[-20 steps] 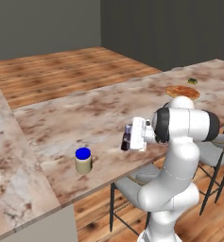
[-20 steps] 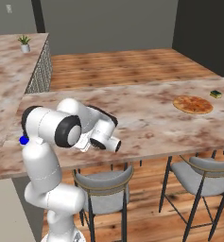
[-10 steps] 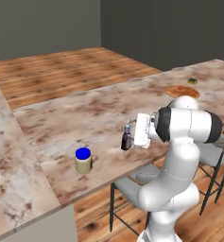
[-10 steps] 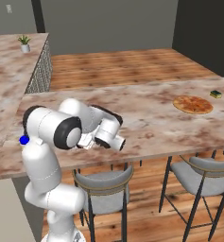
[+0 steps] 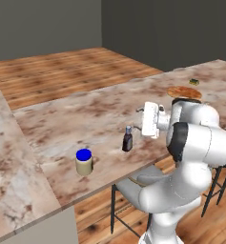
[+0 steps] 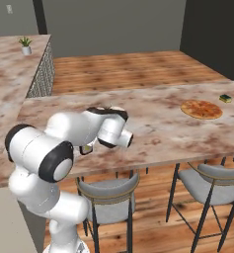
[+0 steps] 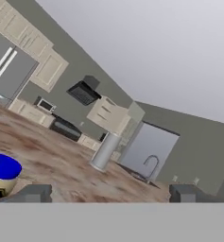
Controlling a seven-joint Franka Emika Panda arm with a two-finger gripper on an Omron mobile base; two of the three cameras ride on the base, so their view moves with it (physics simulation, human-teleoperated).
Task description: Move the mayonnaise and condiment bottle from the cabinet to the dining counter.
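The mayonnaise (image 5: 84, 162), a cream jar with a blue lid, stands upright on the marbled dining counter (image 5: 86, 114) near its front edge. The condiment bottle (image 5: 128, 139), slim and dark, stands upright to its right, free of any grip. My gripper (image 5: 143, 119) is open, up and to the right of the bottle and apart from it. In the hand view the gripper (image 7: 111, 194) has nothing between its fingertips (image 7: 38, 193), and the mayonnaise (image 7: 2, 171) sits at the left edge. Cream panelled wall cabinets (image 7: 49, 71) stand far off; I cannot tell which is the task's cabinet.
A pizza (image 5: 184, 92) and a small sponge (image 5: 194, 81) lie at the counter's far right end. Stools (image 6: 108, 190) stand under the front edge. A second marbled counter (image 5: 9, 157) joins on the left, with a potted plant (image 6: 25, 45) on it.
The hand has drawn back, up and to the right, away from the condiment bottle, which stays standing where it was. The mayonnaise has not moved.
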